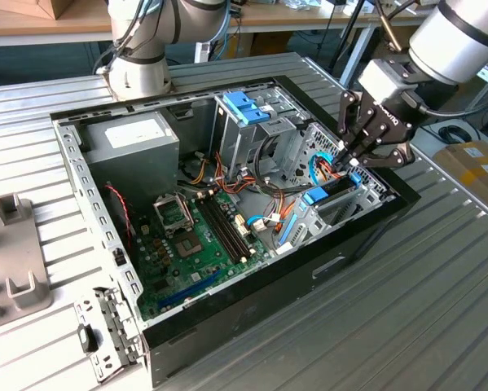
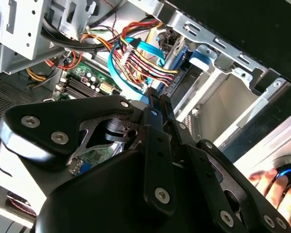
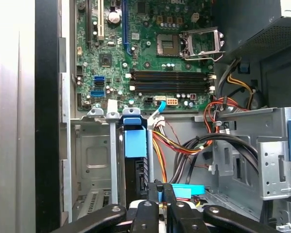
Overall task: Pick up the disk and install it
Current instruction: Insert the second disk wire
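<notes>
Ribbed metal table [image 1: 439,309] with an open computer case [image 1: 252,326] lying on its side, so you're looking straight down at the motherboard [image 1: 195,244]. The grey power supply [image 1: 134,138] sits in the case's far corner toward the exterior view's left, and a metal drive cage with a blue handle [image 1: 245,106] stands along the case's far wall. The disk [image 1: 335,189] is inside the case, standing on edge in the slotted bay at the corner nearest the exterior view's right. In the first wrist view you can see its blue frame [image 3: 135,141] poking up out of that bay, with the dark body dropping down between the metal rails. The gripper [image 1: 353,159] hangs right over that same corner of the case, just above the disk and not touching it as far as I can see. In both wrist views its fingers [image 3: 161,190] look pinched nearly shut, most likely on something thin. A messy bundle of red, yellow and black cables [image 3: 184,145] plus a light blue flat cable [image 3: 186,190] runs through the case right beside the fingertips. A person's hand [image 2: 274,187] shows outside the case in the second wrist view, by a round blue-lit thing. Some grey fixture blocks [image 1: 15,261] sit on the table off the case's other end.
</notes>
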{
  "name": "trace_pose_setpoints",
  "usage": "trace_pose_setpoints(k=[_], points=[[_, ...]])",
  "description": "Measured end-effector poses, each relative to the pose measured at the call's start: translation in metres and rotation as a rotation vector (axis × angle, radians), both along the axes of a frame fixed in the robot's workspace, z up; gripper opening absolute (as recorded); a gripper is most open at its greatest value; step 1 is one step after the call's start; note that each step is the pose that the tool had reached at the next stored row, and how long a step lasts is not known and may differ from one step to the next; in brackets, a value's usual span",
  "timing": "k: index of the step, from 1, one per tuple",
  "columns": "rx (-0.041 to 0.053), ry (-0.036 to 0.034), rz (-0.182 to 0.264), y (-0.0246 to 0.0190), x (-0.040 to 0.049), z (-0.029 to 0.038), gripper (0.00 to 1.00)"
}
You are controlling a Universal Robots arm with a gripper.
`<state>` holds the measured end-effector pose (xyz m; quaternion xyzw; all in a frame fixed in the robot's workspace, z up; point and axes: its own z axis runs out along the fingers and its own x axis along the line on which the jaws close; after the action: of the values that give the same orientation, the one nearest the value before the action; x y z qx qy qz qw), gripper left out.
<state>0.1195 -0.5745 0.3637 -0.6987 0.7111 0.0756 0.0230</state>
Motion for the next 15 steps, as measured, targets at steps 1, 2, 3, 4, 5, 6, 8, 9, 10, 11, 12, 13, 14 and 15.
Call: trace_pose_setpoints(k=[1,2,3,4,5,6,8,9,10,11,12,13,14,15], points=[[0.0000,0.0000,0.000,-0.0011,0.0000,-0.0002,0.16],[-0.0001,0.0000,0.000,-0.0021,0.0000,-0.0002,0.16],[0.0001,0.0000,0.000,-0.0037,0.0000,-0.0008,0.16],[0.0003,0.0000,0.000,-0.0043,0.0000,-0.0014,0.16],[0.0007,0.0000,0.000,-0.0045,0.0000,-0.0022,0.16],[0.0009,0.0000,0.000,-0.0048,0.0000,-0.0033,0.16],[0.0013,0.0000,0.000,-0.0051,0.0000,-0.0051,0.16],[0.0017,0.0000,0.000,-0.0054,0.0000,-0.0060,0.16],[0.0018,0.0000,0.000,-0.0057,0.0000,-0.0068,0.16],[0.0024,0.0000,0.000,-0.0060,0.0000,-0.0075,0.16],[0.0032,0.0000,0.000,-0.0063,0.0000,-0.0084,0.16],[0.0035,0.0000,0.000,-0.0064,0.0000,-0.0089,0.16],[0.0039,0.0000,0.000,-0.0067,0.0000,-0.0095,0.16],[0.0045,0.0000,0.000,-0.0071,0.0000,-0.0105,0.16]])
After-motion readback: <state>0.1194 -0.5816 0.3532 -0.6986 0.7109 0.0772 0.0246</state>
